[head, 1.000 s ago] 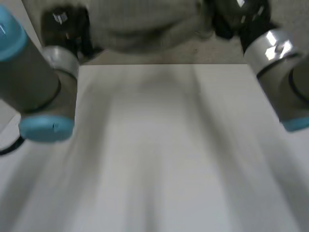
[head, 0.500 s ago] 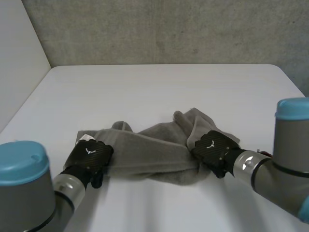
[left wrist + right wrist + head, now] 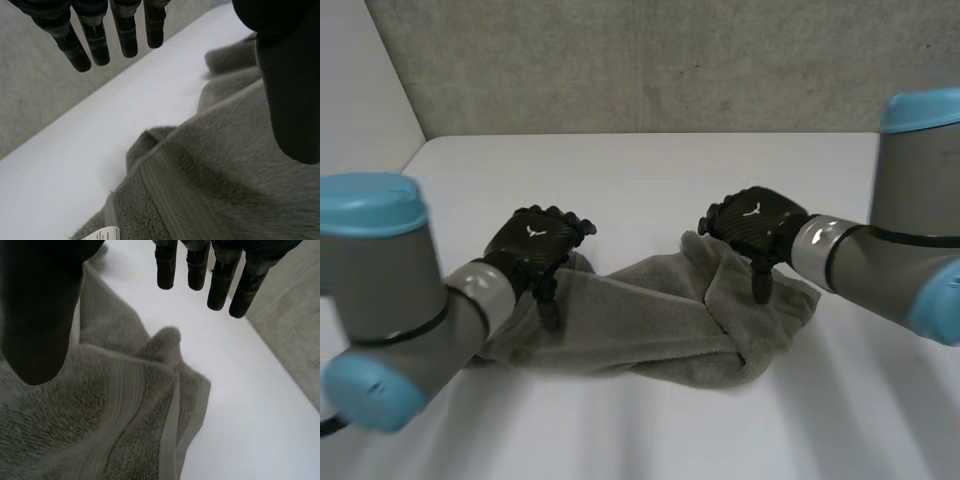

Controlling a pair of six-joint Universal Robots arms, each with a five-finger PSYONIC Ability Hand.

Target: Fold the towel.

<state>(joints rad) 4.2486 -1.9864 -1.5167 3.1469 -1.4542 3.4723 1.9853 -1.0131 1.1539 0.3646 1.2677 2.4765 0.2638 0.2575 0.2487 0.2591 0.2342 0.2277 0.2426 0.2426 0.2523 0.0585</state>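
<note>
Towel (image 3: pixel 650 320), crumpled, lower centre of head view, ends beneath left hand (image 3: pixel 535 245) and right hand (image 3: pixel 752 222), both splayed, empty.

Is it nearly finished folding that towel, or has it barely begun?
Barely begun, by the look of it. Done: nothing; the towel lies bunched and creased on the table, with no neat fold. In hand: the left hand is over one end and the right hand over the other, both open, gripping no cloth. Left: take hold, spread it flat and fold it.
</note>
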